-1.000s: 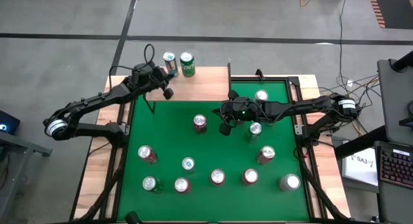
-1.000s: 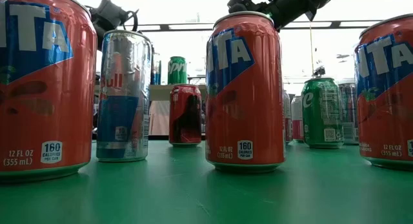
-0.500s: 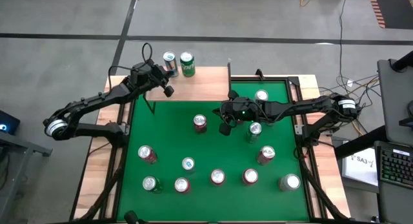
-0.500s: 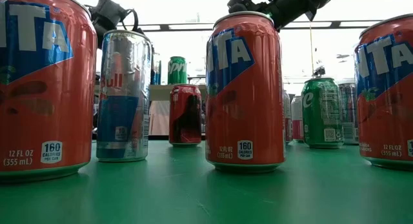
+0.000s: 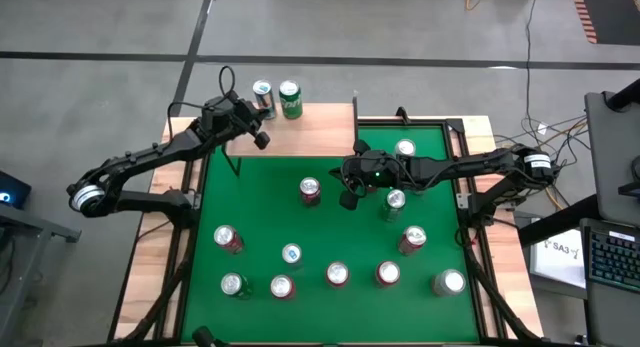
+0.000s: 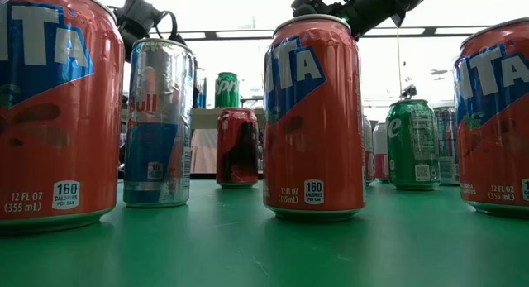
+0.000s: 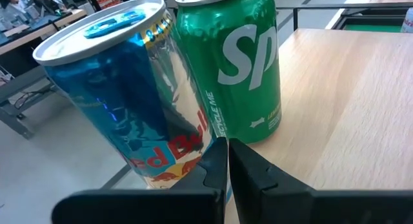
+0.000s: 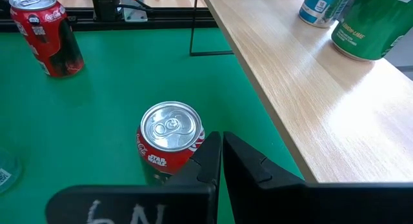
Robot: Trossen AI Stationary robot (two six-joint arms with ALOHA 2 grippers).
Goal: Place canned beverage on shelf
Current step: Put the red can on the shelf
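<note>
Green table [image 5: 260, 202] is dotted with cans; two are stood on the shelf [image 5: 320, 132] at 11 o'clock. Both grippers are closed empty: left gripper [image 5: 258, 139] beside those, right gripper [image 5: 347, 199] above a red can [image 5: 310, 190] at centre. That can would best be approached with fingers opened wide and gripped mid-body.

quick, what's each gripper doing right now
Left gripper: shut, holding nothing, by the two cans on the shelf.
Right gripper: shut, empty, above the table.

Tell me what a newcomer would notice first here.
First, the crowd of upright cans scattered over the green table, most of them red. Next, the blue-and-silver can and the green can standing side by side on the shelf at the far edge, with the shut left gripper just in front of them.
</note>
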